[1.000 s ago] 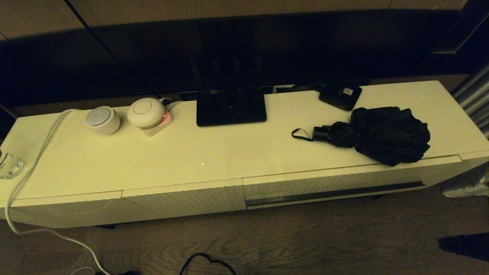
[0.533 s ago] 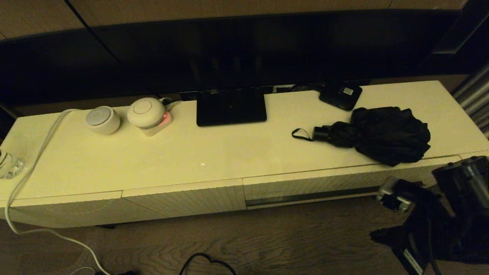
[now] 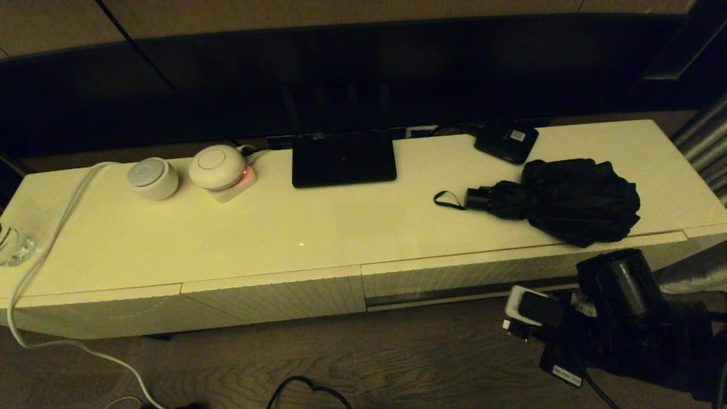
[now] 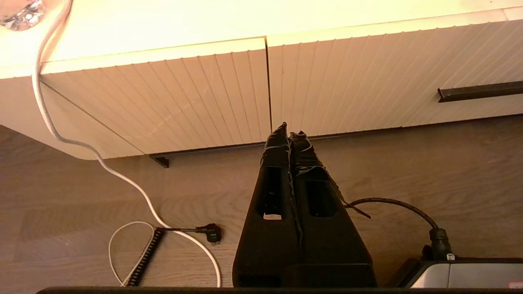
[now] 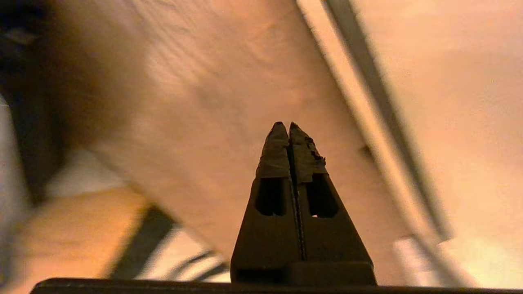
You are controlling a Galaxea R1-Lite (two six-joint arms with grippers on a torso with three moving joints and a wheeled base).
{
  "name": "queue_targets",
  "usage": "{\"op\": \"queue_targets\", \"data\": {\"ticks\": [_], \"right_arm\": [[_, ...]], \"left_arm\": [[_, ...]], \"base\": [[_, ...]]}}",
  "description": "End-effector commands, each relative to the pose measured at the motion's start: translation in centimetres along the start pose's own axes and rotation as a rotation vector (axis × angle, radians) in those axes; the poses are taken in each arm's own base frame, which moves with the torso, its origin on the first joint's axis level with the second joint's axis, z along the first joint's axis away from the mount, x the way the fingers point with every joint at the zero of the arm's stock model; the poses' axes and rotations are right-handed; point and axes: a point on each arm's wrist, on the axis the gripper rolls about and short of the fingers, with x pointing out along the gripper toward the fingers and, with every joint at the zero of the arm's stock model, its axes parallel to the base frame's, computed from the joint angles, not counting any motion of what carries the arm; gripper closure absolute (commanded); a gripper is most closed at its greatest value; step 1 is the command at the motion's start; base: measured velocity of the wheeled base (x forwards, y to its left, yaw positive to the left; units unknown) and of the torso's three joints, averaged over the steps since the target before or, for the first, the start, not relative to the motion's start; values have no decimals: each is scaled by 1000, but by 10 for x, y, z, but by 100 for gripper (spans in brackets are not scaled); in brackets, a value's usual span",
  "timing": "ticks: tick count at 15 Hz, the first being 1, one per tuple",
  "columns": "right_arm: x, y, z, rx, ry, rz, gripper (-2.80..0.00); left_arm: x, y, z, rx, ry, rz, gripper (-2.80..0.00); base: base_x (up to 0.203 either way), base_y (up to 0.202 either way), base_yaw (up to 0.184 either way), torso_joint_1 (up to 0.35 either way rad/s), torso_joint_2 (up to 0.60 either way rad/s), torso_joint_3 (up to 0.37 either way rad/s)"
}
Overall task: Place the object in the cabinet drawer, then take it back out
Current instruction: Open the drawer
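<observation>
Right tool [image 5: 289,124]: pressed together, empty, held low before the cabinet drawer [image 3: 471,272].
Left tool [image 4: 289,134]: pressed together, parked.
Umbrella [image 3: 568,200]: laid on table [image 3: 318,227].

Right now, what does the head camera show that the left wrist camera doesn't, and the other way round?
Only the head view shows the black folding umbrella lying on the cream cabinet top, the small black box with a white label and the right arm low by the drawer's right end. Only the left wrist view shows the left gripper, shut, above the wooden floor. Both show the ribbed cream drawer with its dark slot handle, closed.
</observation>
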Motion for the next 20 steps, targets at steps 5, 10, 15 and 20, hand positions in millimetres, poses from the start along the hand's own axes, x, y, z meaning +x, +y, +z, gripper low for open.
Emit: {"op": "queue_targets", "data": {"ticks": [5,10,15,20], "right_arm": [[32,13,-17,-263,61,17,0],[66,15,-16,-396,42,-18,0],[79,-2,-21,-488,24,-67,0],[86,-16,-20,-554,-4,-92,-280]], "left_arm": [[0,0,-1,0,3,1,0],[0,0,-1,0,3,1,0],[0,0,-1,0,3,1,0],[0,0,-1,0,3,1,0]], "base": [[0,0,0,0,0,0],[0,0,0,0,0,0],[0,0,0,0,0,0],[0,0,0,0,0,0]]}}
